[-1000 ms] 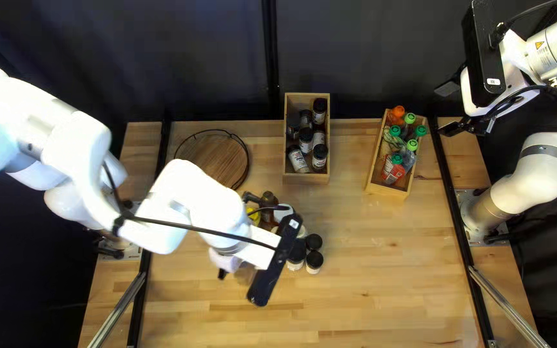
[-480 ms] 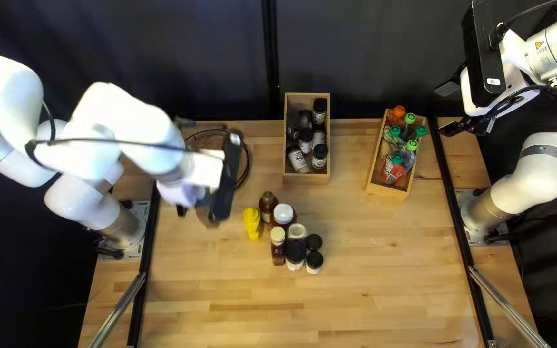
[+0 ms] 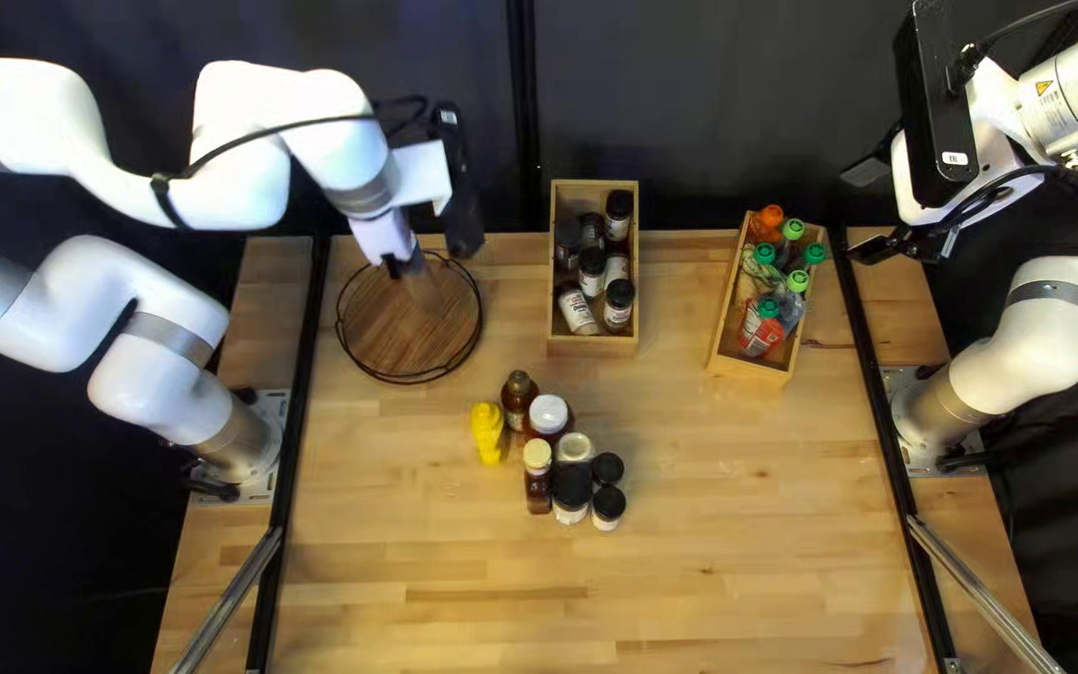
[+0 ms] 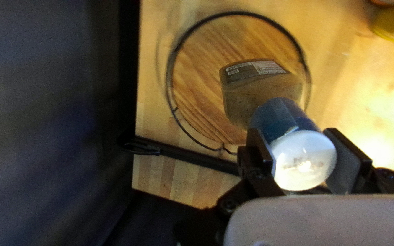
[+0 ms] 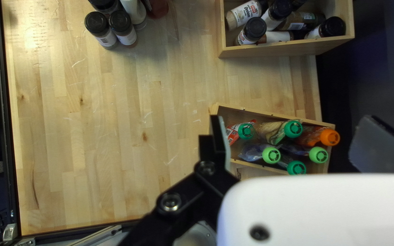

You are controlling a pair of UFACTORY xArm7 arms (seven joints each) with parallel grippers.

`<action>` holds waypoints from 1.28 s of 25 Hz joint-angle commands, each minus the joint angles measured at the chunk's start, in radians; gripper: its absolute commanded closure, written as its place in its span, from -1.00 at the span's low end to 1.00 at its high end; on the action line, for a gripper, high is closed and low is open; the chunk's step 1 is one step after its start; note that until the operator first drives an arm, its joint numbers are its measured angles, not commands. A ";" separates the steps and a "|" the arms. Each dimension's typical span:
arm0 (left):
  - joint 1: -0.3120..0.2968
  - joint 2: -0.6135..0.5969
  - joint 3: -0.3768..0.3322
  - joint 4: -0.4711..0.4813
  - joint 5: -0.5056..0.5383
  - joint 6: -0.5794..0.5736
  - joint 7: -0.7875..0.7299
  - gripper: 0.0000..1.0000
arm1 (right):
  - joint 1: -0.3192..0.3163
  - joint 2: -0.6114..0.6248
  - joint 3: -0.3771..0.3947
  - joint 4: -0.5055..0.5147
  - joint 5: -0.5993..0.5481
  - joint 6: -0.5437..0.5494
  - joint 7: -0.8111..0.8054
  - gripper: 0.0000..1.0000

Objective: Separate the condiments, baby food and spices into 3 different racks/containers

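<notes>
Over the round wooden tray [image 3: 389, 331] with its thin black wire rim, the left pincer [image 3: 421, 268] is holding one bottle [image 4: 261, 93]. The top left view is showing it as a faint blur; the left wrist view is revealing a glossy white cap [image 4: 303, 159] between the fingers, a blue neck wrap [image 4: 279, 119], and a squarish see-through body with speckled tan contents. Cap is facing back toward the pincer; base is pointing away, toward the tray, the long axis running out from between the fingers. Right pincer [image 3: 864, 212]: standing wide, holding nothing. Right wrist view: soft, crinkled pouches [image 5: 270, 131] with ridged green and orange caps, lying in a pale wooden box [image 5: 274, 112].
</notes>
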State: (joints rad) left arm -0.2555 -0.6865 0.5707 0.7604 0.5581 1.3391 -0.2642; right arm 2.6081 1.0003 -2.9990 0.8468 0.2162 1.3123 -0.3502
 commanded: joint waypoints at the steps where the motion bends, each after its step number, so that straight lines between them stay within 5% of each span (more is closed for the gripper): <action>1: 0.035 0.020 0.035 -0.017 0.002 -0.045 -0.073 1.00 | 0.000 0.000 0.000 0.000 0.000 0.000 0.000 -1.00; 12: 0.065 0.094 0.169 -0.013 -0.028 -0.165 -0.143 1.00 | 0.000 0.000 0.000 0.000 0.000 0.000 0.000 -1.00; 21: 0.059 0.122 0.201 -0.003 -0.064 -0.171 -0.158 1.00 | 0.000 0.000 0.000 0.000 0.000 0.000 0.000 -1.00; 22: 0.059 0.122 0.200 -0.002 -0.066 -0.167 -0.158 0.34 | 0.000 0.000 0.000 0.000 0.000 0.000 0.000 -1.00; 23: 0.055 0.126 0.200 0.001 -0.069 -0.166 -0.158 -0.74 | 0.000 0.000 0.000 0.000 0.000 0.000 0.000 -1.00; 24: 0.051 0.132 0.199 0.007 -0.072 -0.162 -0.156 -1.00 | 0.000 0.000 0.000 0.000 0.000 0.000 0.000 -1.00; 32: 0.032 0.148 0.092 0.054 -0.073 -0.064 -0.224 -1.00 | 0.000 0.000 0.000 0.000 0.000 0.000 0.000 -1.00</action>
State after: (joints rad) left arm -0.2173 -0.5434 0.7093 0.7960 0.4828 1.2344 -0.4537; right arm 2.6081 1.0004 -2.9990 0.8468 0.2162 1.3123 -0.3502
